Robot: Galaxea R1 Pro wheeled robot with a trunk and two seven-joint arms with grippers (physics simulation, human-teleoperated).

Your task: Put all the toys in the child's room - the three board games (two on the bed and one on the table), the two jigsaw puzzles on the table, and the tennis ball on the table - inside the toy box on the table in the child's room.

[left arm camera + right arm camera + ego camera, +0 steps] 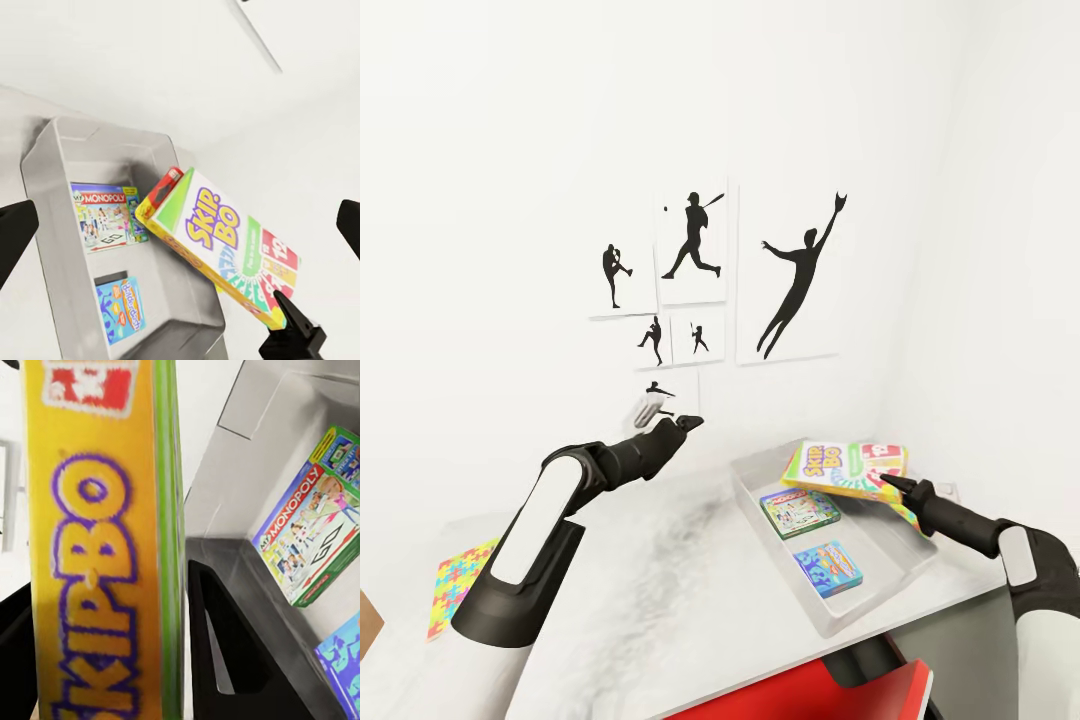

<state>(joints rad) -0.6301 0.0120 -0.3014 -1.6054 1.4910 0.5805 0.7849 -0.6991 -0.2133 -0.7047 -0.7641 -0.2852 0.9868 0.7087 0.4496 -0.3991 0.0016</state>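
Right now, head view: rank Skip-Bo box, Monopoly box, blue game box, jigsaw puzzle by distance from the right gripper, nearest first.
1. Skip-Bo box: clamped in the right gripper, over the toy box's far end.
2. Monopoly box: flat inside the bin, to the gripper's left.
3. Blue game box: in the bin's near end; close to Monopoly, hard to call.
4. Jigsaw puzzle: table's far left edge.

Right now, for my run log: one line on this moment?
right gripper: holds Skip-Bo box over toy box | left gripper: open, raised | in box: two games
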